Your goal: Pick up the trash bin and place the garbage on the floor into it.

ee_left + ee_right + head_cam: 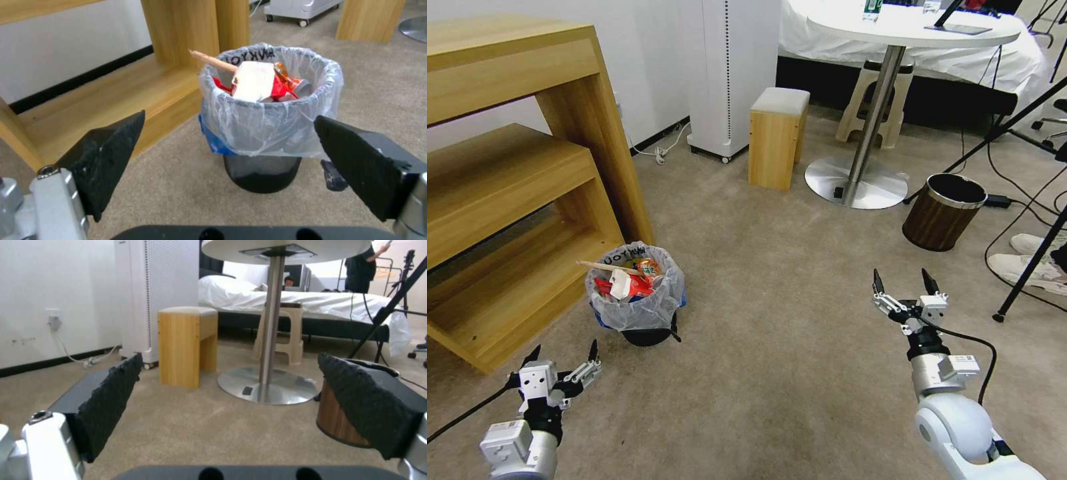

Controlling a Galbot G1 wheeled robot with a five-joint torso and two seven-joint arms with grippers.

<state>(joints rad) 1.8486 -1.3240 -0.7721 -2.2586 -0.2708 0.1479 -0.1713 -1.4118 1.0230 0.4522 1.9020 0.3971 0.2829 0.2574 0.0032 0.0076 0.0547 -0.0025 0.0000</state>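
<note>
The trash bin (635,303), small, dark and lined with a clear crinkly bag, stands on the beige carpet floor (774,373) beside the wooden shelf. Garbage (627,279) fills it: red wrappers, a white piece, an orange can and a wooden stick poking over the rim. In the left wrist view the trash bin (267,133) stands upright ahead of the fingers, its garbage (260,81) heaped at the top. My left gripper (564,353) hovers open just short of the bin, nothing in it. My right gripper (904,282) hangs open over bare carpet to the right.
A wooden shelf unit (507,200) stands at the left. Behind are a white appliance (730,73), a wooden stool (777,137), a round table's metal base (857,180) and a brown wood-look bin (944,210). Tripod legs and cables cross the right side.
</note>
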